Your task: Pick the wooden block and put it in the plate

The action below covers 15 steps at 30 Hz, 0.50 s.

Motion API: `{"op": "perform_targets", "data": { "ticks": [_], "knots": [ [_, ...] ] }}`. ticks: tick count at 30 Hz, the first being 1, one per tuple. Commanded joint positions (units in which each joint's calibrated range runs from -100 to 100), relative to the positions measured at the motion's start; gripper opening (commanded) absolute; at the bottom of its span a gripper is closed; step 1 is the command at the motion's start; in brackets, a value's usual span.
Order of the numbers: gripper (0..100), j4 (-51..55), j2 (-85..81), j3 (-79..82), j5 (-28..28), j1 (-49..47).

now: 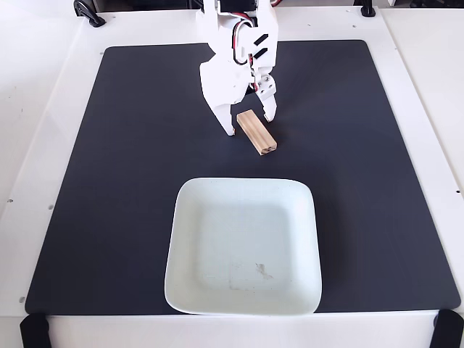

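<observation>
Arm: white, reaching in from the far edge of the fixed view and pointing steeply down over the far half of the black mat (109,181).
Fingers (250,125): spread apart, one tip down at the left of the block's far end, the other at its right; they straddle that end, and whether either touches the wood cannot be told.
Wrist: black cables and a dark servo body show among the white shells just above the fingers.
Wooden block (257,132): small, elongated, light tan, with lengthwise grain lines; it lies flat on the mat, slanted, far end toward the left and near end toward the right, with a small mark on the near end.
Block's place: centre of the mat's far half, beyond the plate and apart from it.
Plate (190,217): large, square with rounded corners, pale mint-white and glossy, raised rim, faint scuffs on its flat centre; it sits on the mat's near half.
Worktop (43,109): white, showing around the mat.
</observation>
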Motion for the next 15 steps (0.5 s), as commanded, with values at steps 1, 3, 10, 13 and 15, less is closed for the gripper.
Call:
{"op": "perform_targets", "data": {
  "ticks": [1,3,10,13,15],
  "knots": [
    [19,-0.4,0.4,-1.0,-0.1,-0.3],
    [13,-0.4,0.4,-0.9,0.1,-0.3],
    [1,-0.4,0.5,-0.2,0.2,-0.3],
    [1,-0.4,0.0,-0.2,0.2,-0.3],
    [1,-0.3,-0.6,-0.2,-0.1,-0.3]
  ]
}}
